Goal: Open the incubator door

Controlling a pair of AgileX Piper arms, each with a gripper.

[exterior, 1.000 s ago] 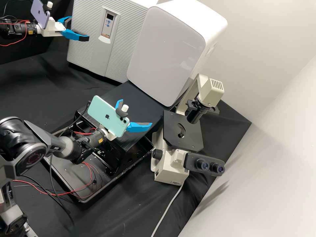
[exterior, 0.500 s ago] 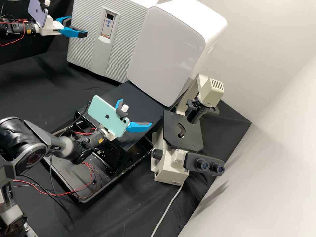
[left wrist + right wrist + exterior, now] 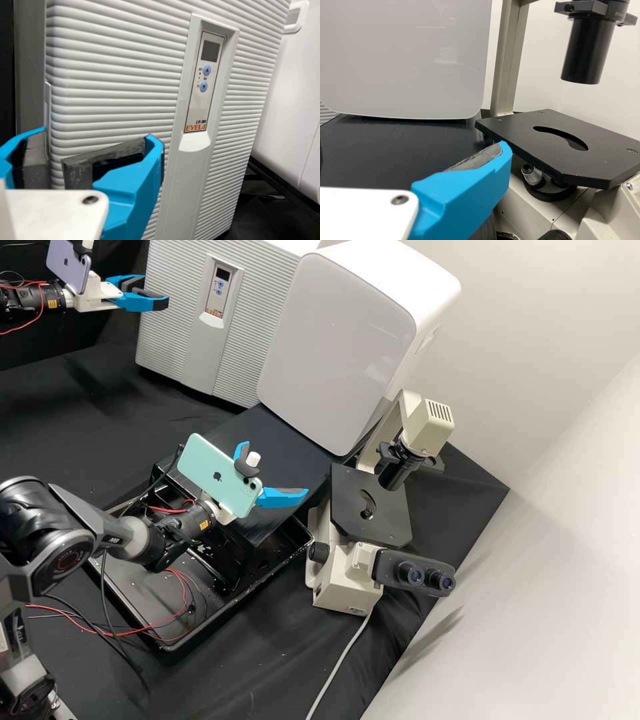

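L pincer (image 3: pixel 157 296) shifted a bit, nr labelled incubator (image 3: pixel 200 363).

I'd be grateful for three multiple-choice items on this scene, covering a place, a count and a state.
1. In the high view, what stands between the ridged incubator and the microscope?
A) a black tray
B) a smooth-fronted white cabinet
C) a green phone

2. How many blue buttons are on the incubator's panel?
A) two
B) four
C) six

3. How is the right gripper?
A) shut, holding nothing
B) clamped on the microscope
C) open, holding nothing

Key:
1 B: the cabinet stands beside the incubator, with the microscope on its other side.
2 A: the left wrist view shows one above the other.
3 C: its fingers are spread, with nothing gripped.
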